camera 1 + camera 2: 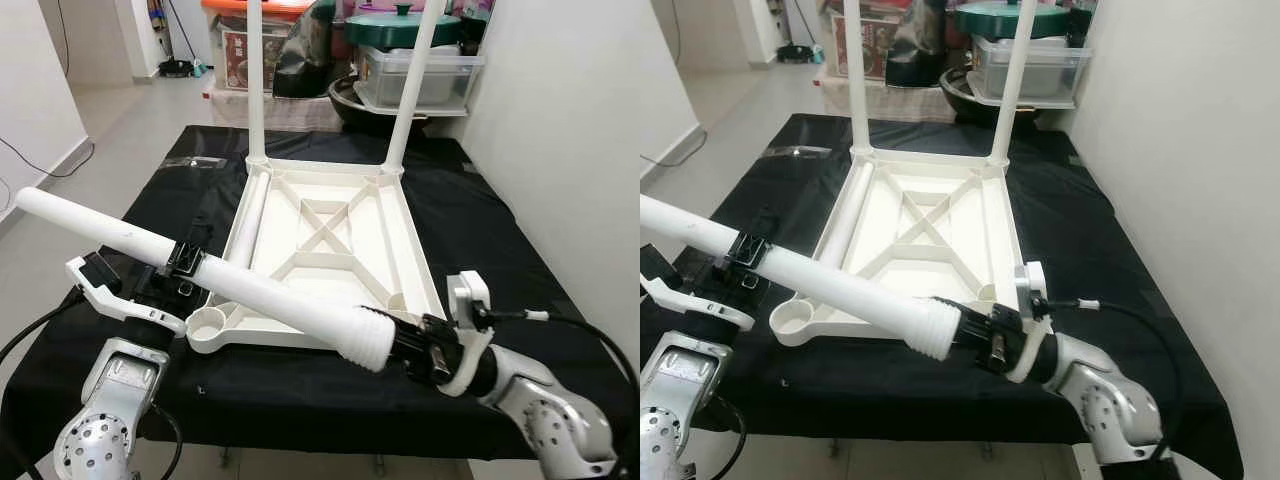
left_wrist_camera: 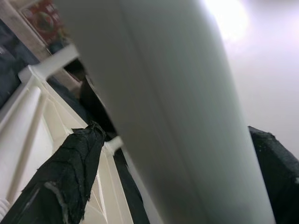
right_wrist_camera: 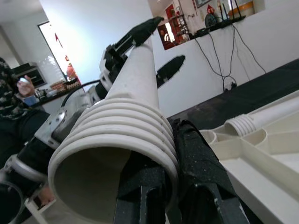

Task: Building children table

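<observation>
An upside-down white plastic children's table top [image 1: 330, 255] lies on a black cloth-covered table [image 1: 480, 220], its ribbed underside facing up. Two white plastic legs [image 1: 255, 80] already stand upright in its two far corner sockets, and a third loose white leg [image 1: 250, 205] lies inside the top along its left wall. A long white plastic tube leg [image 1: 190, 265] with a ribbed threaded end is held slantwise above the top's near edge — only the right gripper has it. The right gripper [image 1: 405, 345] is clamped on the ribbed end, above the top's near right corner. The left gripper [image 1: 185, 262] is open around the leg's middle, above the empty round socket [image 1: 205, 325] at the top's near left corner. Behind the top's far edge stand storage boxes [image 1: 415, 75].
</observation>
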